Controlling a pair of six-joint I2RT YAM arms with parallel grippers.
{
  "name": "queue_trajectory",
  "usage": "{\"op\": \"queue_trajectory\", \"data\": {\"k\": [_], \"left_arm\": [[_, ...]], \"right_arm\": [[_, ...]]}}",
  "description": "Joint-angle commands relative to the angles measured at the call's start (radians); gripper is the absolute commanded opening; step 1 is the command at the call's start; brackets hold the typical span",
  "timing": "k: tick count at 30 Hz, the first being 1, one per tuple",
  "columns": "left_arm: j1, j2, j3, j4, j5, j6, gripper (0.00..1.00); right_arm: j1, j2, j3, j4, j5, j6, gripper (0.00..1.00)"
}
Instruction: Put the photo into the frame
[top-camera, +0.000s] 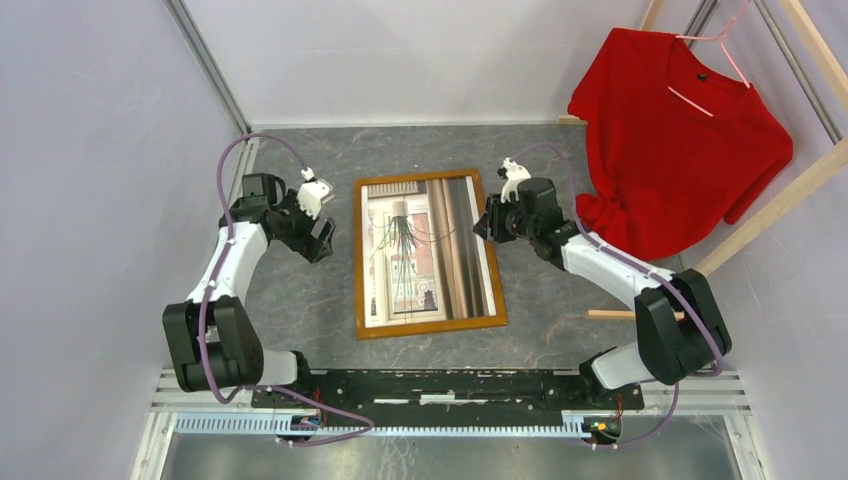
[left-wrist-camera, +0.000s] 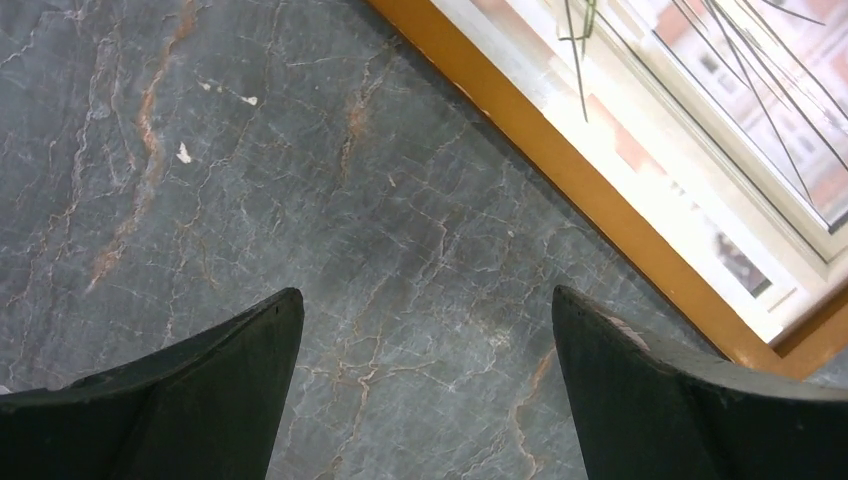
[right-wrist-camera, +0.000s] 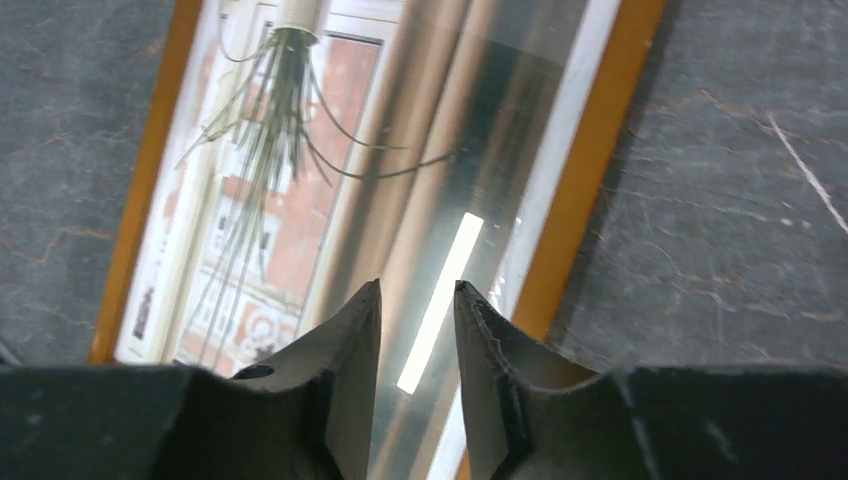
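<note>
The orange-brown wooden frame (top-camera: 358, 260) lies flat in the middle of the grey marble table. The photo (top-camera: 425, 250), a window scene with a spiky plant, lies face up inside it under a glossy reflection. My left gripper (top-camera: 325, 240) hovers just left of the frame's left rail; in the left wrist view it (left-wrist-camera: 428, 305) is wide open over bare table, with the frame rail (left-wrist-camera: 590, 195) and photo (left-wrist-camera: 700, 120) at the upper right. My right gripper (top-camera: 482, 222) is over the frame's right side; in the right wrist view it (right-wrist-camera: 418, 290) is narrowly open and empty above the photo (right-wrist-camera: 300, 150) and right rail (right-wrist-camera: 590, 170).
A red shirt (top-camera: 680, 140) on a pink hanger hangs from a pale wooden clothes rack (top-camera: 770, 215) at the back right, close behind the right arm. A rack foot (top-camera: 610, 314) lies on the table by the right arm. Walls stand on both sides.
</note>
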Motion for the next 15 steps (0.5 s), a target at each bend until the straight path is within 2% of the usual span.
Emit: {"op": "queue_trajectory", "data": {"k": [1, 3, 4, 5, 6, 11, 15], "left_arm": [[0.003, 0.001, 0.002, 0.116, -0.033, -0.124, 1.0], [0.008, 0.01, 0.001, 0.16, -0.04, -0.188, 1.0], [0.017, 0.019, 0.005, 0.183, -0.042, -0.228, 1.0], [0.031, 0.028, 0.01, 0.21, -0.042, -0.276, 1.0], [0.051, 0.04, 0.014, 0.24, -0.031, -0.327, 1.0], [0.146, 0.035, -0.083, 0.452, 0.033, -0.476, 1.0], [0.146, -0.012, -0.273, 0.703, -0.059, -0.632, 1.0]], "right_arm": [[-0.019, -0.072, -0.059, 0.128, 0.093, -0.02, 0.41], [-0.025, -0.097, -0.083, 0.136, 0.139, -0.047, 0.5], [-0.03, -0.11, -0.096, 0.137, 0.17, -0.054, 0.57], [-0.037, -0.122, -0.11, 0.144, 0.188, -0.056, 0.73], [-0.046, -0.138, -0.13, 0.155, 0.209, -0.059, 0.98], [-0.074, -0.253, -0.261, 0.228, 0.426, -0.11, 0.98], [-0.084, -0.389, -0.443, 0.374, 0.691, -0.173, 0.98]]}}
